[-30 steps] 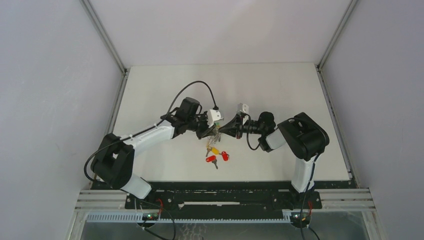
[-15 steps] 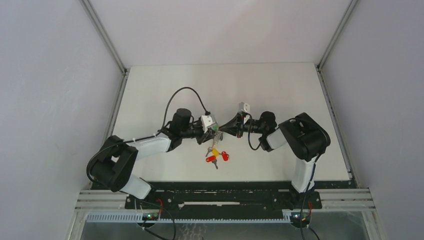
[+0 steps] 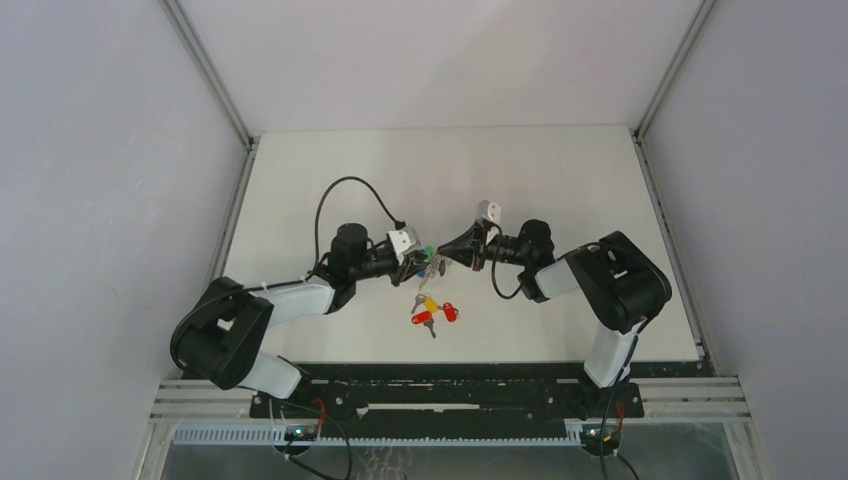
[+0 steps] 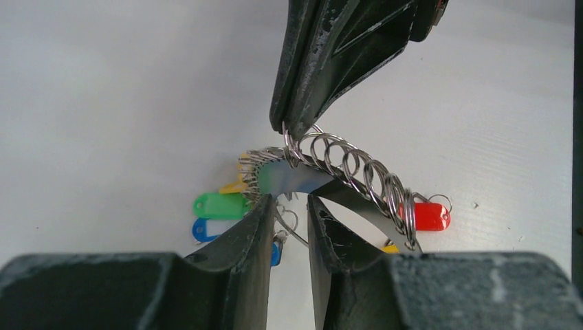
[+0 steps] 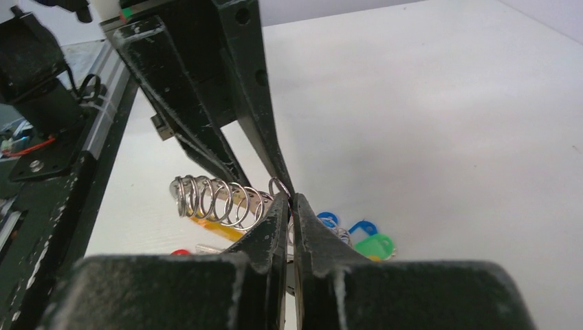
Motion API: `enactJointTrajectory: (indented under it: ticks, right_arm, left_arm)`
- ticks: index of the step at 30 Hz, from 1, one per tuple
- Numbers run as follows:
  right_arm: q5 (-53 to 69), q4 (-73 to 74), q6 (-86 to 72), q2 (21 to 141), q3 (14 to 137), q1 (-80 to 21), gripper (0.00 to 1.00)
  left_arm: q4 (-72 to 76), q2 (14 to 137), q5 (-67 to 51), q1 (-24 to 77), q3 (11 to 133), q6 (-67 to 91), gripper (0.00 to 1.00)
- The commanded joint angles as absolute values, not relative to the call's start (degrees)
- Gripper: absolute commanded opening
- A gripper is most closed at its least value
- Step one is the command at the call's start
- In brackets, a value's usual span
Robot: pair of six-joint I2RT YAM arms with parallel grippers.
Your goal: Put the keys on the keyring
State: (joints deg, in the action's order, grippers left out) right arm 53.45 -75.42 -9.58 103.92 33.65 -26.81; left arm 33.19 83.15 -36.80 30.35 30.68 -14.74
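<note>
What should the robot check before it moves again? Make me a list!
1. Right gripper shut on the silver metal keyring with green and blue plastic tags: ok.
2. Left gripper with jaws apart, gripping nothing, free to fetch: ok.
3. Small silver keys with red and yellow tags lying loose on the white table, near the arms: ok.
4. A key held for threading: not ok.
5. Keyring's split pried open: cannot tell.
</note>
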Motion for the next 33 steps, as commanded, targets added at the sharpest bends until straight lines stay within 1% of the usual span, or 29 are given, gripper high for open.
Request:
enactJointTrajectory:
  ticks: [1, 8, 16, 21, 27, 33]
  right_arm:
    - [49.33, -67.74, -6.68, 100.57, 34.04, -28.46, 0.0]
    - [46.26, -61.22, -5.64, 100.26, 33.85, -30.35, 0.0]
    - [45.75, -61.08, -4.83, 100.46, 31.42, -31.01, 0.0]
    - [46.0, -61.08, -3.87, 99.74, 31.06, -30.94, 0.0]
    - [45.95, -61.13, -3.34, 99.41, 30.85, -30.94, 0.0]
    - [45.17, -61.08, -2.39, 98.97, 30.29, -31.35, 0.0]
  left_arm:
    - [43.55, 82.92, -39.05, 30.19, 30.7, -12.83, 0.29]
    - [46.3, 86.87, -39.56, 30.23, 30.59, -12.45, 0.29]
    - [47.4, 87.29, -37.3, 29.94, 29.64, -12.85, 0.29]
    - [54.22, 86.91, -38.07, 28.69, 28.13, -8.49, 0.29]
    - [58.98, 87.52, -40.53, 28.65, 27.84, -5.56, 0.31]
    - [59.77, 86.22, -37.12, 28.65, 26.95, -5.31, 0.32]
